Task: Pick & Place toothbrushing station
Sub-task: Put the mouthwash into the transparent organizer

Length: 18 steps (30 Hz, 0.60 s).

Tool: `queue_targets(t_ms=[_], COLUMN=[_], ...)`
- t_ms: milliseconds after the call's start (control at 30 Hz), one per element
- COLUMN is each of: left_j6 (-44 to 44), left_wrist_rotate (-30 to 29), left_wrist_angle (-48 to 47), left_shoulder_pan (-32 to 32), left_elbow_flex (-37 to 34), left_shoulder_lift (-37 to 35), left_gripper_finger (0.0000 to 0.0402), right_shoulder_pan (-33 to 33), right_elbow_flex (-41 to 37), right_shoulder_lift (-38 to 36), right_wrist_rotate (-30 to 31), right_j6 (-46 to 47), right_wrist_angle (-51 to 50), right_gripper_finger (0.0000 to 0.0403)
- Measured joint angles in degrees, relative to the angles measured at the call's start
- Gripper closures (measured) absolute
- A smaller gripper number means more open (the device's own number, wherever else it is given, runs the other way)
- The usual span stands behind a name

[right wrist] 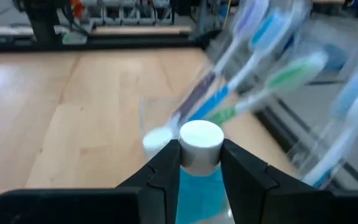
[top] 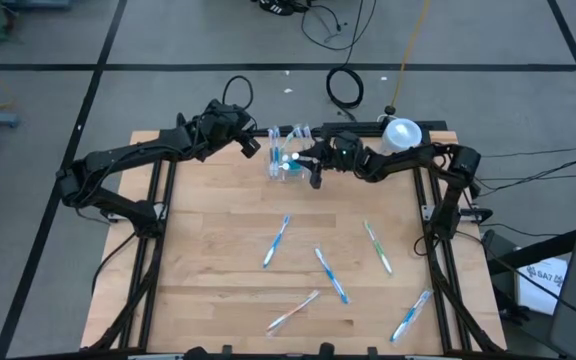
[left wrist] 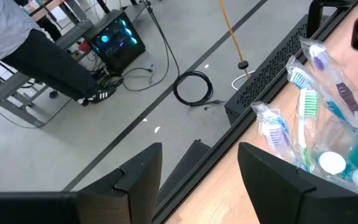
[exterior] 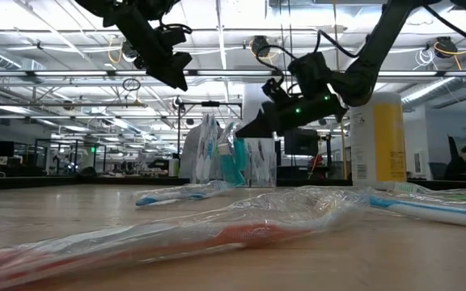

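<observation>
The clear plastic holder (top: 290,166) stands near the table's far edge, also in the low view (exterior: 259,166). It holds several wrapped toothbrushes (right wrist: 263,78) and a blue tube with a white cap (right wrist: 201,134). My right gripper (right wrist: 201,152) reaches in from the table's right (top: 306,165) and is shut on that cap. My left gripper (left wrist: 197,183) is open and empty, raised just left of the holder (top: 258,148), over the table's far edge. My right gripper pinches the blue tube's white cap (right wrist: 201,134) between its two fingers (right wrist: 166,168), one on either side of the cap. The tube's blue body (right wrist: 197,193) shows below the cap between the fingers. Its lower end is hidden, so I cannot tell where it rests.
A yellow canister with a white lid (top: 401,135) stands at the far right, behind the right arm. Several wrapped toothbrushes lie loose on the table's near half (top: 276,242) (top: 331,275) (top: 376,247). A person (left wrist: 17,37) stands beyond the table.
</observation>
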Motion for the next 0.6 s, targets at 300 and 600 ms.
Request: queue_targets(t_ms=[300,600], left_j6=[0.0,-0.1], left_wrist_rotate=[0.0,0.0], left_wrist_angle=[-0.5,-0.9], left_shoulder_pan=[0.0,0.0], left_elbow_flex=[0.0,0.0], left_shoulder_lift=[0.0,0.0], left_gripper_finger=[0.0183,0.0183], right_shoulder_pan=[-0.1,0.0], right_elbow_flex=[0.0,0.0], right_shoulder_lift=[0.4,0.4], right_wrist_rotate=[2.1,7.3], right_j6=[0.1,2.0], right_wrist_angle=[-2.2,-3.2], right_gripper_finger=[0.0305,0.024])
